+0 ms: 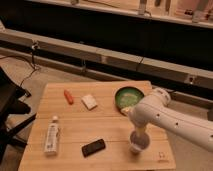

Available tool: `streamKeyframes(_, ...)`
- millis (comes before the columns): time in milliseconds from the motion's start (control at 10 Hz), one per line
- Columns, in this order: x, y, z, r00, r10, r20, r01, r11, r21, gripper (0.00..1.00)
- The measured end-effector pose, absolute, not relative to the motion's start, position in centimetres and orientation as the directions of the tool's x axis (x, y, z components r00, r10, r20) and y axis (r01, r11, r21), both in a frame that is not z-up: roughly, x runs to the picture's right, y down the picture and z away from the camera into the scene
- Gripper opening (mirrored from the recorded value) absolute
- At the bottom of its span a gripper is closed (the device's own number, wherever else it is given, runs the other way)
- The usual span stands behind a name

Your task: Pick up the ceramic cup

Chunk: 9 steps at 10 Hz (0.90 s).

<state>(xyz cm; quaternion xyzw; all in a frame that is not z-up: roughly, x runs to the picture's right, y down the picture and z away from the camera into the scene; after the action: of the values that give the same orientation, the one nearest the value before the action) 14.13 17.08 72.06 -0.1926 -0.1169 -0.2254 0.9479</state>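
The ceramic cup point(138, 142) is small and white with a wide round rim. It stands upright near the front right of the wooden table point(75, 130). My white arm reaches in from the right and bends down over it. My gripper point(139, 134) is right at the cup's rim, pointing down into or onto it. The arm hides part of the gripper.
A green bowl point(128, 98) sits at the back right, just behind my arm. A white sponge-like block point(89, 101) and an orange carrot-like item point(68, 96) lie at the back left. A white bottle point(51, 136) lies front left, a black phone-like object point(93, 147) front centre. A dark chair point(10, 107) stands left.
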Motion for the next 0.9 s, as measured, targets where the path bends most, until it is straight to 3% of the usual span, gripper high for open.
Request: streamKeyframes(900, 14.6, 18.4, 72.6, 0.878, -0.371, 0.303, 0.464, 0.813, -0.35, 0.8)
